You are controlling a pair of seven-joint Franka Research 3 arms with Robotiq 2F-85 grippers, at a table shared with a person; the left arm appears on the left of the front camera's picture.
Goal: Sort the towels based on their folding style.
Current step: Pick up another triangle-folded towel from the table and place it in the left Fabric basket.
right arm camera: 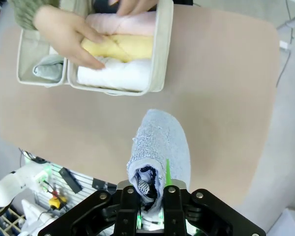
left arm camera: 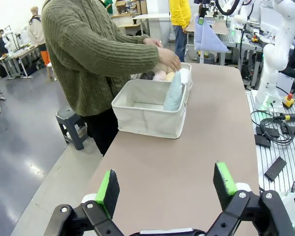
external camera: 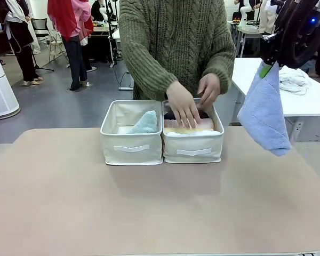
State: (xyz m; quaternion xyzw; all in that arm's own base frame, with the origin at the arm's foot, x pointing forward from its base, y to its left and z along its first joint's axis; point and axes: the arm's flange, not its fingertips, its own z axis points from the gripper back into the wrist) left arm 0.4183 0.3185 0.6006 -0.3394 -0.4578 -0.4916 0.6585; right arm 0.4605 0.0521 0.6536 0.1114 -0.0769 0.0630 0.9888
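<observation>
Status: five of six towels are binned. The left bin (external camera: 130, 149) holds the pale teal cone towel (external camera: 145, 122), standing on end against its inner wall. The right bin (external camera: 193, 152), touching it at 3 o'clock, holds the pink roll (right arm camera: 123, 22), the yellow roll (right arm camera: 123, 46) and the white roll (right arm camera: 115, 76) lying side by side. A dark shape (external camera: 169, 114) at the back of that bin is probably the dark grey roll, but the person's hands (external camera: 182, 104) cover most of it. Outstanding item: the periwinkle towel (external camera: 264, 109), which by its cone fold belongs with the teal one. The right gripper (right arm camera: 152, 184) is clamped on its upper end, and the cloth hangs straight down from the fingers, clear of the table (external camera: 160, 208). In the front view this towel hangs well apart from the bins, at roughly 2 o'clock of the right bin. In the right wrist view the bins lie at 11 o'clock of the hanging towel (the left bin being the farther of the two). The left gripper (left arm camera: 166, 184) is spread wide and empty above bare tabletop, with the bins at 12 o'clock. Delivery calls for crossing over the right bin, where the person's hands are working.
</observation>
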